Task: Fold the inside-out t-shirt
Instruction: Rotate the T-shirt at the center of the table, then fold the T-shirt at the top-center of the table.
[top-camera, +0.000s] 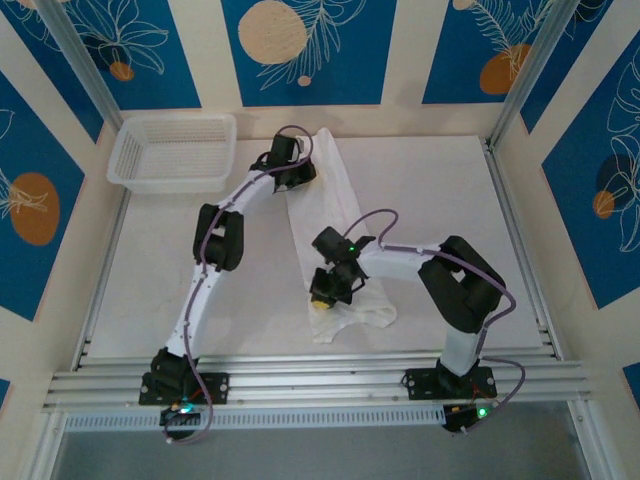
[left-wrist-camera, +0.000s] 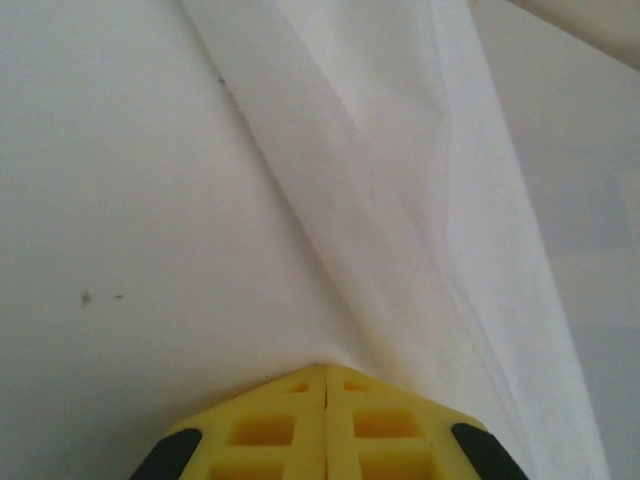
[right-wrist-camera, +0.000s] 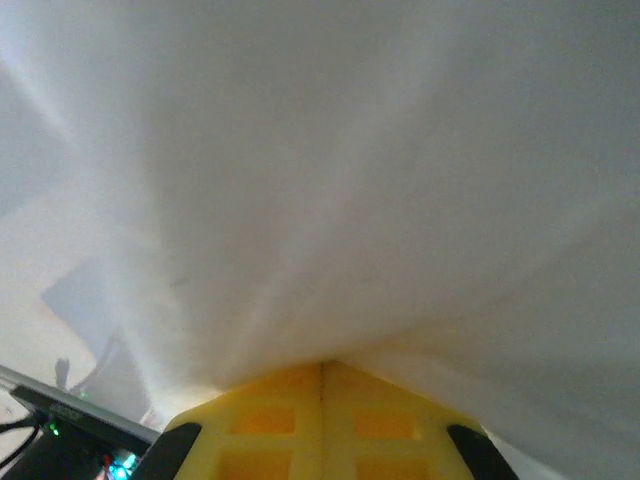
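Observation:
The inside-out t-shirt (top-camera: 327, 205) lies as a long, narrow white strip down the middle of the table, from the far edge toward the front. My left gripper (top-camera: 306, 178) sits at its far end, jaws shut on an edge of the t-shirt (left-wrist-camera: 420, 200) where the cloth runs into the yellow fingertips of the left gripper (left-wrist-camera: 327, 368). My right gripper (top-camera: 321, 299) is at the near end, and the t-shirt (right-wrist-camera: 350, 180) lies under the right gripper (right-wrist-camera: 322, 362), whose yellow jaws are shut on the cloth.
A white plastic mesh basket (top-camera: 175, 150) stands at the far left corner of the white table (top-camera: 450, 200). Metal rails (top-camera: 320, 375) run along the front edge, and upright frame posts stand at the back corners.

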